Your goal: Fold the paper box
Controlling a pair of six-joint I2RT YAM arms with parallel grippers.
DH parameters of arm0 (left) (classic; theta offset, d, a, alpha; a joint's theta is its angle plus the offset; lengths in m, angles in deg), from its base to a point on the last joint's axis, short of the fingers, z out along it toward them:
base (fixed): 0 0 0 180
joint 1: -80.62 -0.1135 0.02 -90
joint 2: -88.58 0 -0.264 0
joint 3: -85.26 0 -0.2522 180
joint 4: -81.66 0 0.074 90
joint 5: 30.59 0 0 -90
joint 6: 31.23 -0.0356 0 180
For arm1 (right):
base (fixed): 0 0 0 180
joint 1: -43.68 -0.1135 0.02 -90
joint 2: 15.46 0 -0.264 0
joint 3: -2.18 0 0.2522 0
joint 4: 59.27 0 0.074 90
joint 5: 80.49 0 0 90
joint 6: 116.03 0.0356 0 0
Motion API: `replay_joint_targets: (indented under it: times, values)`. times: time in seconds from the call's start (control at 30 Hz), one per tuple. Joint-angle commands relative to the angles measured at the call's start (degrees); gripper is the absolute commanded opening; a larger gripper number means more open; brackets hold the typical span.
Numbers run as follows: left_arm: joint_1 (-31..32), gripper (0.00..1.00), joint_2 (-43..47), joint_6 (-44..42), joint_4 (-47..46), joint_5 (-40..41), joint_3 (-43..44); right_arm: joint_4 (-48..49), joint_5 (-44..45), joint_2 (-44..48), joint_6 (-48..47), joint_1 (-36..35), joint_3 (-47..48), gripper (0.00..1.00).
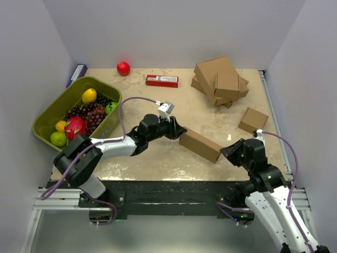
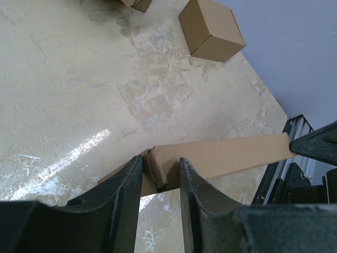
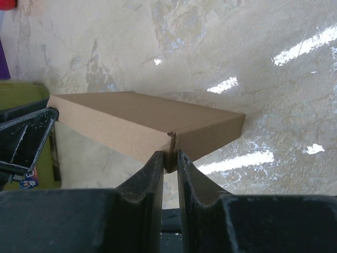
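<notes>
As the box (image 1: 201, 145) is looking folded mid-table, our left gripper (image 2: 160, 166) is clamping its ten-o'clock end and our right gripper (image 3: 168, 156), nearly shut, is pinching its four-o'clock seam; only pressing seems left.

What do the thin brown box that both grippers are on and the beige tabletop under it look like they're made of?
The thin brown box: cardboard by its look, matte, raw brown, with a cut seam at the corner. The beige tabletop: marble-patterned, glossy, with streaked light reflections; stone or laminate, can't tell.
</notes>
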Motion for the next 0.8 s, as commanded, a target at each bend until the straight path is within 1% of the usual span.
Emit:
replay_joint_targets:
  times: [0.0, 0.1, 0.13, 0.17, 0.3, 0.43, 0.53, 0.67, 0.77]
  values:
    - [0.1, 0.36, -1.3, -3.8, 10.7, 2.9, -2.5, -8.8, -1.3, -4.9, -3.9, 0.0, -2.6, 0.17]
    - [0.1, 0.35, -1.2, -3.8, 9.4, 2.1, -3.2, -7.9, -0.8, -5.9, -4.8, -0.1, -1.2, 0.19]
    - [0.1, 0.35, -1.1, -3.7, 9.1, 2.0, -3.3, -7.3, -0.8, -6.0, -4.9, -0.1, -0.8, 0.21]
    - [0.1, 0.35, -1.0, -3.6, 8.9, 1.9, -3.3, -6.9, -0.4, -6.1, -5.0, 0.0, 0.3, 0.24]
    - [0.1, 0.35, -0.3, -3.7, 8.9, 0.9, -2.9, -5.7, 0.3, -6.8, -5.0, 0.0, 2.7, 0.29]
    - [0.1, 0.36, 0.5, -3.9, 7.7, 0.5, -4.0, -4.1, -1.5, -6.6, -4.8, 0.0, 2.5, 0.29]
    - [0.1, 0.37, 2.4, -4.3, 4.5, -0.2, -7.2, -3.6, -2.9, -5.7, -4.6, 0.0, 1.0, 0.28]
    - [0.2, 0.38, 4.8, -5.2, 1.9, -1.3, -9.1, -3.7, -5.9, -2.5, -4.0, 0.0, -1.8, 0.28]
    - [0.6, 0.39, 6.4, -6.0, 1.6, -1.3, -10.5, -5.0, -6.6, -0.7, -4.1, 0.0, -2.3, 0.28]
